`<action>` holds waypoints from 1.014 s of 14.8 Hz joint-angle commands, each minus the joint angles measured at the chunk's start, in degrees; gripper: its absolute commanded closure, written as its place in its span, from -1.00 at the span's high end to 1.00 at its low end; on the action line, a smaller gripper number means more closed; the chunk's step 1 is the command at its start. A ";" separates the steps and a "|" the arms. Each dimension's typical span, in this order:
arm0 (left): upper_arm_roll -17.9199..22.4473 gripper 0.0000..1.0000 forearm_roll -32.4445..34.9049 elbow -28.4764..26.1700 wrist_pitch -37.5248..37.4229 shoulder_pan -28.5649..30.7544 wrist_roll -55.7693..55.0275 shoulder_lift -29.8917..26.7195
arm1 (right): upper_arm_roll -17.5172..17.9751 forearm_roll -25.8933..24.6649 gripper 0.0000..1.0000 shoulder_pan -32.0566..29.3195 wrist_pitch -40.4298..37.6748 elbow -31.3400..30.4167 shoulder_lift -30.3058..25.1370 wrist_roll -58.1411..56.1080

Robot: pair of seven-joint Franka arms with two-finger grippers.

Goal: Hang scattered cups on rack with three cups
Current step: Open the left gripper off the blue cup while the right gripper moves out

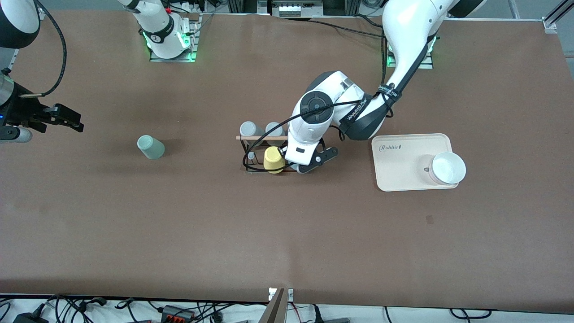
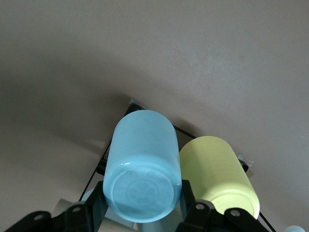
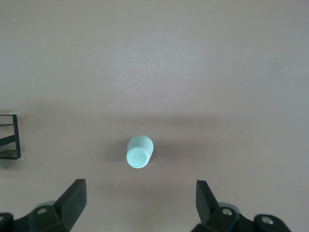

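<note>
Hanging the blue cup (image 2: 142, 166): clamped base-up in left claw (image 2: 140, 205), over rack (image 1: 264, 154) just beside yellow cup (image 1: 273, 159). Next: lower onto free peg, release. Right claw (image 3: 140, 203) wide open, empty, waiting above green cup (image 3: 140, 152) on tabletop (image 1: 287, 233).

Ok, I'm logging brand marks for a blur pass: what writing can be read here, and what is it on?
"Rabbit": on the beige tray, at the corner nearest the rack; the last letters are unclear.
White lettering on the left arm's black strap: too small to read.
Round emblem on the right arm's black band: not readable.
Moulded mark on the blue cup base: a pattern, no words.
</note>
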 commanded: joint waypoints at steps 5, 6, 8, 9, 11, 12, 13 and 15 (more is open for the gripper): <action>0.35 0.59 1.61 1.51 1.82 -0.78 -0.75 1.93 | 0.65 -0.54 1.00 -0.80 -0.88 0.28 1.18 -0.39; 0.26 0.93 1.61 1.51 1.82 -0.78 -0.57 1.84 | 0.74 -0.54 1.00 -0.80 -0.79 0.28 1.27 -0.39; 0.26 0.98 1.61 1.69 1.65 -0.34 -0.57 1.31 | 0.74 -0.54 1.00 -0.80 -0.79 0.28 2.06 -0.74; 0.26 0.96 1.61 1.78 1.30 -0.25 -0.48 1.05 | 0.74 -0.28 1.00 -0.54 -0.79 0.37 4.15 -1.09; 0.26 0.95 1.61 1.78 0.77 -0.07 0.04 0.09 | 0.82 -1.06 1.00 0.08 -0.70 0.54 4.70 -1.18; 0.35 0.88 1.70 1.86 -0.45 0.01 0.48 -0.18 | 0.82 -1.24 1.00 0.08 -0.44 0.63 4.87 -1.09; 0.35 0.79 1.70 1.86 -2.12 0.10 1.09 -1.05 | 0.91 -0.98 1.00 0.08 -0.35 0.46 4.88 -0.92; 0.35 0.74 1.61 1.95 -4.15 0.98 2.59 -2.64 | 0.91 -0.54 1.00 -0.09 -0.78 0.63 6.71 -0.39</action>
